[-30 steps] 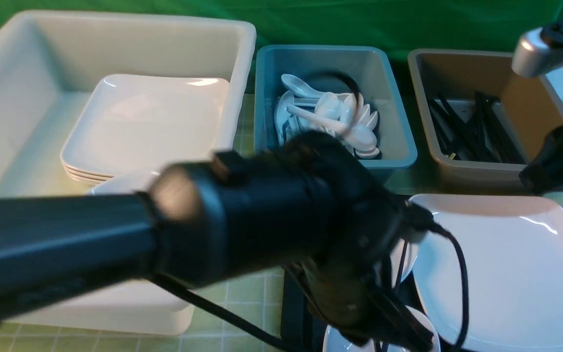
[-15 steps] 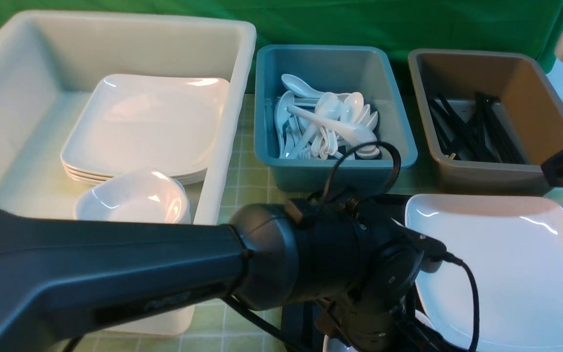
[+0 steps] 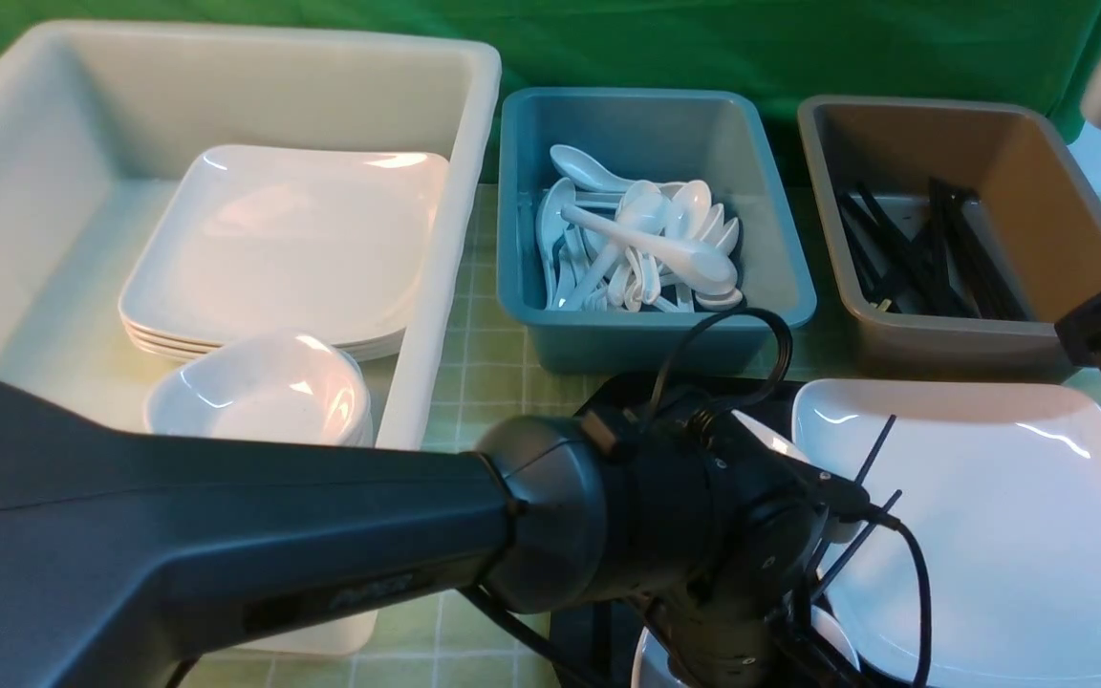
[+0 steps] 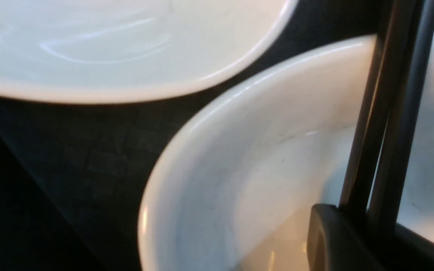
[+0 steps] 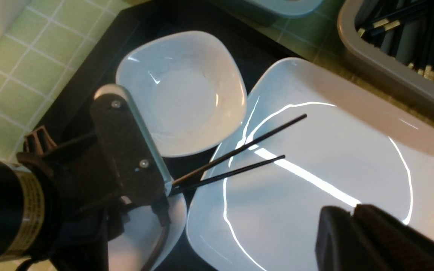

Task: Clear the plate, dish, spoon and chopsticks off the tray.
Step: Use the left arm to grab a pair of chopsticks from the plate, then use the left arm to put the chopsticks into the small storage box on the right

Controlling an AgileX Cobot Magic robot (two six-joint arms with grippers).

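Tray [image 5: 98, 64]: it lay in front of me and carried everything below except the tub; nothing else on it looked shifted.
Plate [image 3: 990, 516]: it sat flat on the tray's right half, unmoved.
Brown tub [image 3: 952, 239]: it stood just beyond the tray's far right corner, with black sticks in it.
Right gripper [image 5: 352, 226]: it hung over the tray's right half above the plate. Its jaws stood nearly shut.
Left gripper [image 5: 164, 190]: it was over the tray's near left corner, jaws clamped on the chopsticks.
Dishes: the far dish [image 5: 187, 90] stood at the tray's far left and the near dish [image 4: 277, 150] directly under the left gripper.
Chopsticks [image 5: 239, 149]: half a second earlier my front view showed none. Now the tips rose clear above the plate's left edge, so I judged the pick good and the carry to the tub next.
Spoon: I could not find it on the tray; the left arm possibly hid it.
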